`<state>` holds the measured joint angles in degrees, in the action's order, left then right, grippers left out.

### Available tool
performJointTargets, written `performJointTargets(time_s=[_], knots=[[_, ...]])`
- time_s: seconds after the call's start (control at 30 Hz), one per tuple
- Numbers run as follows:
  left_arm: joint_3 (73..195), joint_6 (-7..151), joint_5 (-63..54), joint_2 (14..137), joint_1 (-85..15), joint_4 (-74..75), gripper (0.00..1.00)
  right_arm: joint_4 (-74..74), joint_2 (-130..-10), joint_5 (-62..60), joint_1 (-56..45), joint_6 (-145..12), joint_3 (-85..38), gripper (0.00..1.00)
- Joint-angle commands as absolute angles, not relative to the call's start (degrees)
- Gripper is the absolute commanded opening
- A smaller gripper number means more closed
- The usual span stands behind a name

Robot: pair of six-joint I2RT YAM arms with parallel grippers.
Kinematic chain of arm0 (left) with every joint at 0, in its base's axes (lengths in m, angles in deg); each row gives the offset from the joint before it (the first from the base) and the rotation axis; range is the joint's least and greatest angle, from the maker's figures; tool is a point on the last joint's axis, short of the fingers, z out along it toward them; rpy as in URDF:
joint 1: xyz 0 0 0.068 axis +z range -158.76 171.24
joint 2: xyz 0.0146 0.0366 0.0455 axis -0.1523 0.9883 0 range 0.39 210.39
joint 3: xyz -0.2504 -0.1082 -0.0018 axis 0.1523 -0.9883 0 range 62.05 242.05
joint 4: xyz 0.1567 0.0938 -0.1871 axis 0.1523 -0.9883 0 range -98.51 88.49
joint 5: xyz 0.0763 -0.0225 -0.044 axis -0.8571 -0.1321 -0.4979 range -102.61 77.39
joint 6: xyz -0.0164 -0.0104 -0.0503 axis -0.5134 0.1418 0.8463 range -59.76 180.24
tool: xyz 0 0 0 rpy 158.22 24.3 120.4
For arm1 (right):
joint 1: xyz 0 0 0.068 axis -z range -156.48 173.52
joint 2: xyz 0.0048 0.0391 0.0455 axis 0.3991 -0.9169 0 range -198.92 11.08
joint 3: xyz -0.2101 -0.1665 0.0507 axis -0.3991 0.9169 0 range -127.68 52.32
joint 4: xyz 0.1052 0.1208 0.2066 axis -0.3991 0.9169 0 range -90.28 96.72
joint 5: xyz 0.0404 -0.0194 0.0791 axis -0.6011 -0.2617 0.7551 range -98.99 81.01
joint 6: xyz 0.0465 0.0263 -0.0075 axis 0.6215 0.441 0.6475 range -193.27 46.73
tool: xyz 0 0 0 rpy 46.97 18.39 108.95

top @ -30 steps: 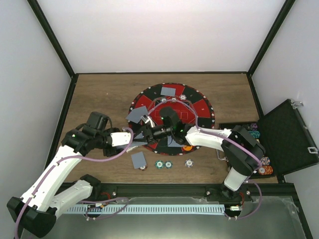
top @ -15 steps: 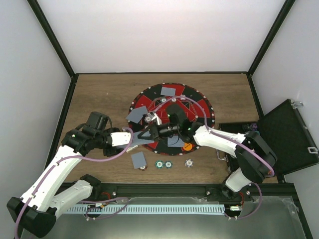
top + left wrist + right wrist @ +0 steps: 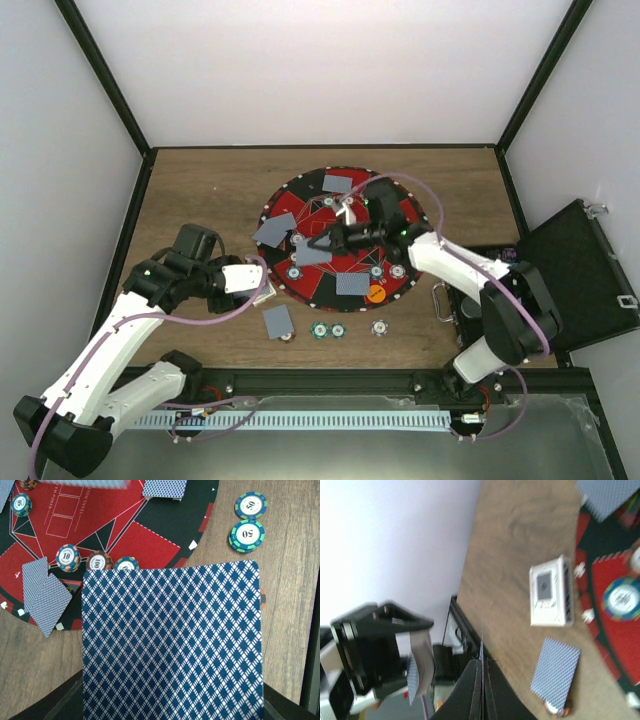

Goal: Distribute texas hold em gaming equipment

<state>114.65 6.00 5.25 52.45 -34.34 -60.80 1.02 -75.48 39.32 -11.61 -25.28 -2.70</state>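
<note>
Black fingers of the right gripper are pressed together on a single card, which shows edge-on as a thin line in the wrist view. From above, that gripper hangs over the red-and-black mat, a little toward 9 o'clock of its centre. The left gripper is clamped on the deck. The deck's blue diamond back fills its wrist view and hides the fingertips. This gripper sits just off the mat's rim at about 8 o'clock.

On the mat, a far card lies face down at 12 o'clock and a near card at 6 o'clock. Two overlapping cards overhang the rim at 10 o'clock. A row of three chips shows just past the deck's top edge. An orange disc rests near the rim at 5 o'clock.

On the wooden table past 6 o'clock sit two 50 chips side by side, with a pale chip near them. A lone card lies at 7 o'clock. A small white box lies just beside the rim. An open black case stands well apart at 4 o'clock.
</note>
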Motion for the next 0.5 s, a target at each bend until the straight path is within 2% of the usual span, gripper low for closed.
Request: performJointTargets(time_s=[0.0,0.2,0.47], knots=[[116.1,5.7,6.1,51.9,-34.2,-60.0,0.05,7.1,-80.3,40.7,-3.7,-32.6,-12.1,0.01],[115.9,5.6,5.1,51.4,-34.2,-60.5,0.05,12.1,-94.4,36.2,5.0,-37.7,-28.0,0.01],[116.6,6.1,5.3,52.0,-34.2,-61.4,0.05,26.4,-122.7,30.3,8.9,-43.0,-62.2,0.01]])
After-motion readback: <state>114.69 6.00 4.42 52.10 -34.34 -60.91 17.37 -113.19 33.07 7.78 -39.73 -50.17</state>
